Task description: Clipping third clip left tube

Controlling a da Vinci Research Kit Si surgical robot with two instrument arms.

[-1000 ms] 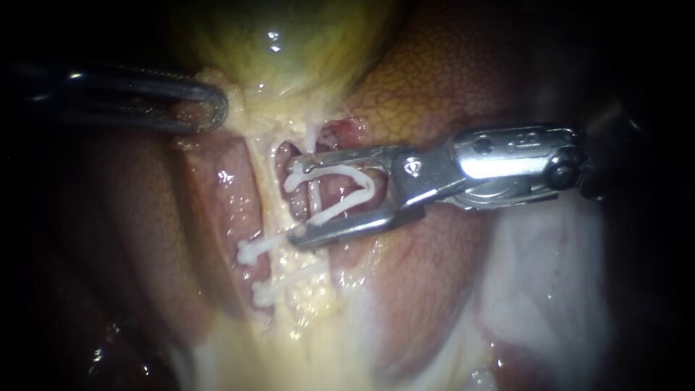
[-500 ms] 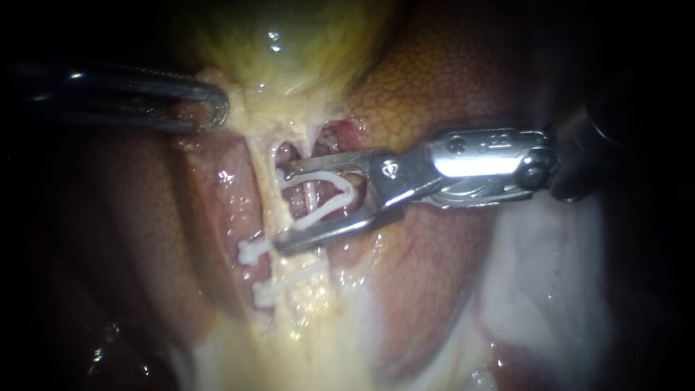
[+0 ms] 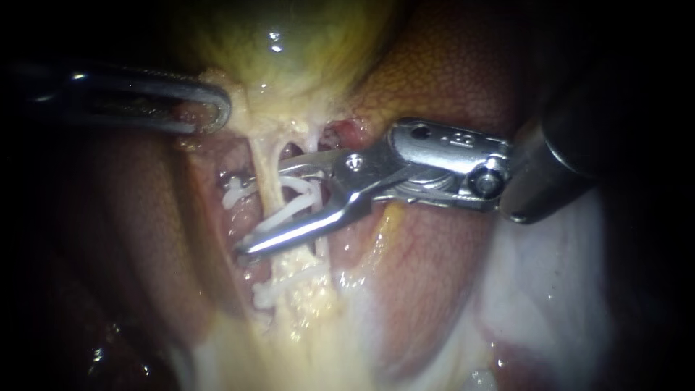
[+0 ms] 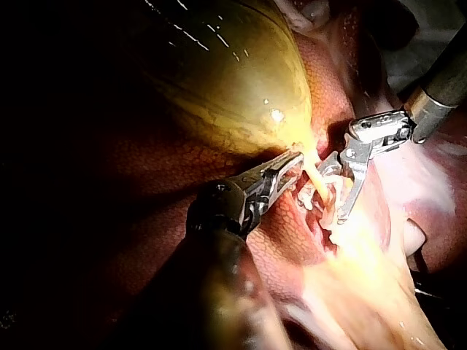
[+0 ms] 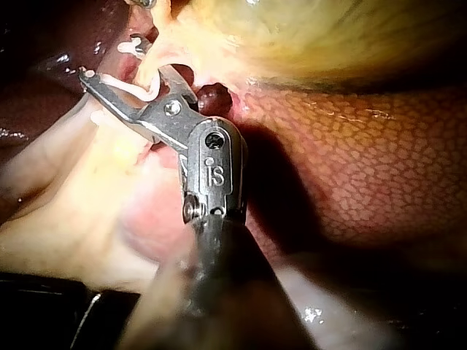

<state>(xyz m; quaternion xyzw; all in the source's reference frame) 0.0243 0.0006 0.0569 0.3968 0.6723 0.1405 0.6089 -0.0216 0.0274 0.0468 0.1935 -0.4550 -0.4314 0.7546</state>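
Straddling left tube (image 3: 266, 168), right instrument (image 3: 243, 217) jaws holding clip (image 3: 287, 213)

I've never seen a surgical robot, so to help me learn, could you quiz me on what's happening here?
1. What does the right instrument hold between its jaws? A a needle; B a white clip; C nothing.
2. True or false: the left instrument touches nothing.
3. Name the yellow-green organ beyond both instruments.
Key: 1 B. 2 False, its jaws grip tissue. 3 Gallbladder.
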